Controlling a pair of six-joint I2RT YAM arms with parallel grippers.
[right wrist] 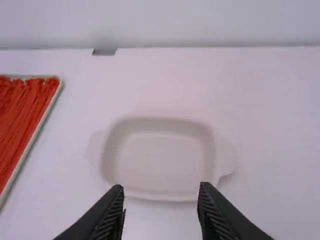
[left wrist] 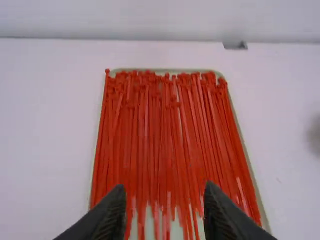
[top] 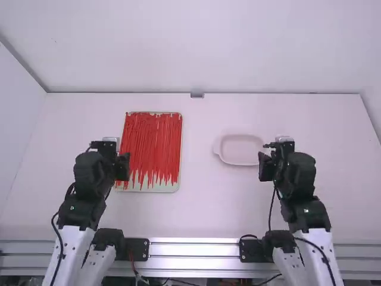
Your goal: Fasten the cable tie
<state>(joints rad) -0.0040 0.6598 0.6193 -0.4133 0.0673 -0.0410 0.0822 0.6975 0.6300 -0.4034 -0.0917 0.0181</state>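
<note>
The white counter [top: 196, 205] carries a pale rectangular tray [top: 156, 189] on its left half, and a dense layer of red cable ties [top: 152, 146] lies in this tray, all lengthwise and side by side. To the right of the tray, well apart from it, sits a white dish [top: 221, 149] with two small handles. The left arm [top: 90, 176] hangs at the near end of the tray, its jaws released and holding nothing. The right arm [top: 296, 173] is just beside the dish's near right side, its jaws also released. A small grey bracket [top: 197, 94] sits at the counter's far edge.
</note>
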